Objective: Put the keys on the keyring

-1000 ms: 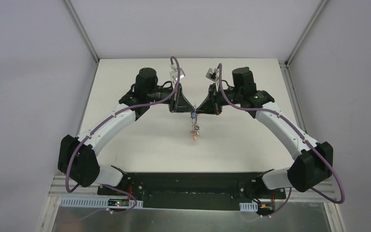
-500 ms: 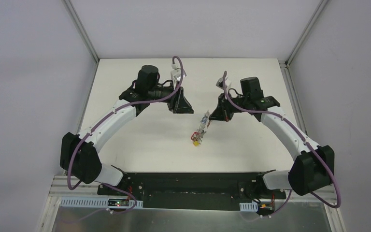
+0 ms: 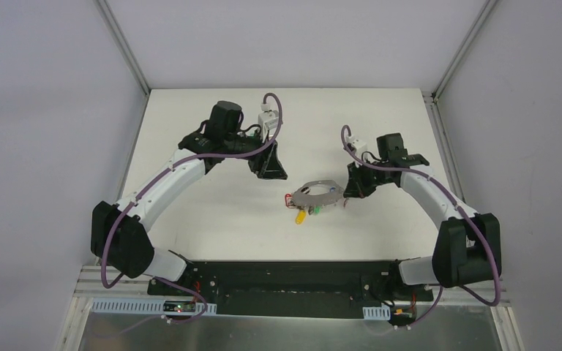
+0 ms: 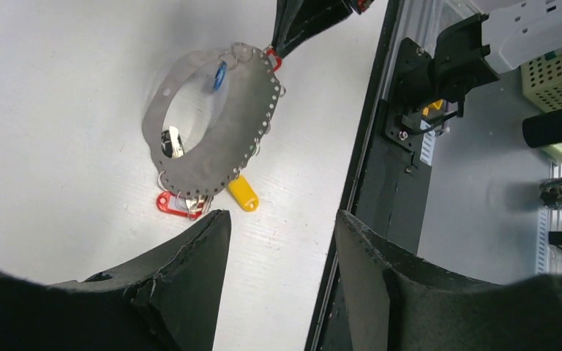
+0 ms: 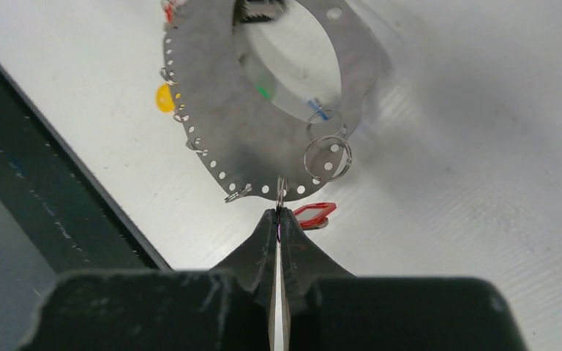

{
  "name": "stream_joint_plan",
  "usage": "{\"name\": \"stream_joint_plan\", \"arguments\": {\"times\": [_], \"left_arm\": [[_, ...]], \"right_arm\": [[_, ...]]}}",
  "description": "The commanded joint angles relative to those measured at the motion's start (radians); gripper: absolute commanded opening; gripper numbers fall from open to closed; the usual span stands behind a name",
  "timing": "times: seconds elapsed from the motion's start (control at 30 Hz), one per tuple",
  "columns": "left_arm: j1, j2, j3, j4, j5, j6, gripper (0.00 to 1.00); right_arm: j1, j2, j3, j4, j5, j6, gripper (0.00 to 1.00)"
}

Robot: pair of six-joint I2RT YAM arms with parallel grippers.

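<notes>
The keyring (image 3: 309,194) is a flat grey metal ring with small holes round its rim, held low over the white table. Keys hang from it: a yellow tag (image 3: 301,216) and a red tag (image 3: 290,199) in the top view, another red tag (image 5: 315,214) and a green tag (image 5: 265,92) in the right wrist view, a blue tag (image 4: 220,75) in the left wrist view. My right gripper (image 5: 278,212) is shut on the keyring's rim (image 5: 263,153) at its right side. My left gripper (image 4: 282,219) stands open and empty, up and left of the keyring (image 4: 241,110).
The black base rail (image 3: 285,274) runs along the table's near edge, close below the keys. It also shows to the right of my left fingers as a dark rail (image 4: 380,183). White table (image 3: 212,212) spreads to the left.
My left gripper has opened, let go and stayed almost where it was. My right gripper has carried the keyring down and to the right, and the ring has swung from hanging edge-on to lying nearly flat.
</notes>
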Motion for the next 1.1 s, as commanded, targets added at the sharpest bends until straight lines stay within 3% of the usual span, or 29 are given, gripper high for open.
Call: {"name": "stream_joint_plan", "arguments": {"times": [0.0,0.37,0.67,0.83,0.9,1.07], "left_arm": [[0.005,-0.044,0.045,-0.085,-0.023,0.096,0.56],[0.005,-0.096,0.039,-0.179,-0.070,0.199,0.58],[0.005,-0.111,0.022,-0.182,-0.094,0.217,0.59],[0.005,-0.113,0.029,-0.193,-0.125,0.224,0.62],[0.005,-0.117,0.029,-0.193,-0.155,0.224,0.66],[0.006,-0.138,0.025,-0.184,-0.300,0.195,0.76]], "right_arm": [[-0.029,0.067,-0.016,-0.008,0.099,-0.063,0.00],[-0.056,0.292,0.019,0.057,0.219,-0.048,0.05],[-0.058,0.366,0.065,0.090,0.230,-0.024,0.14],[-0.064,0.319,0.065,0.090,0.256,-0.025,0.29],[-0.070,0.287,0.061,0.088,0.257,-0.022,0.41],[-0.079,0.221,0.065,0.065,0.245,-0.014,0.55]]}}
